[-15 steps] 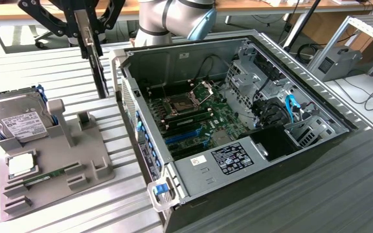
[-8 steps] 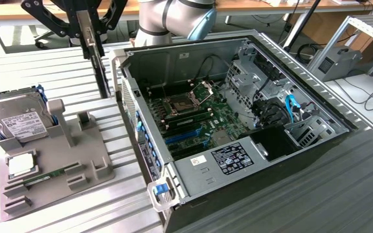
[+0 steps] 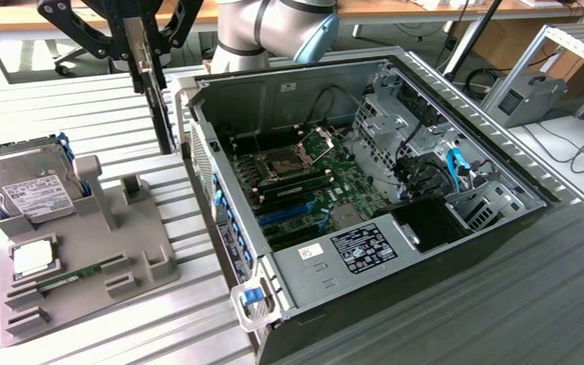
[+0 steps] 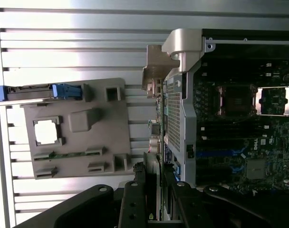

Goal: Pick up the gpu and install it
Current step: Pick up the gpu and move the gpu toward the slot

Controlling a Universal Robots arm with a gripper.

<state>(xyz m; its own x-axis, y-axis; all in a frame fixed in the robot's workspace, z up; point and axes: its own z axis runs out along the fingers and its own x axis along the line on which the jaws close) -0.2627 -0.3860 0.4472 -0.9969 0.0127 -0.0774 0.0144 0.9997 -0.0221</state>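
The gpu (image 3: 162,114) is a slim black card hanging edge-on below my gripper (image 3: 146,65), which is shut on its upper end. It hovers above the slatted table, between the grey holder tray (image 3: 89,251) and the left wall of the open computer case (image 3: 201,144). In the wrist view the gpu (image 4: 159,142) runs as a thin line away from my gripper (image 4: 159,194), with its silver bracket (image 4: 156,71) between the fingers. The motherboard's blue slots (image 3: 287,213) lie inside the case, apart from the card.
The grey tray holds a silver hard drive (image 3: 33,194), a square processor (image 3: 33,258) and a green memory stick (image 3: 74,275). The case interior shows an open processor socket (image 3: 282,163), cables and a drive cage (image 3: 474,205). A metal shelf (image 3: 576,53) stands at the exterior view's right.
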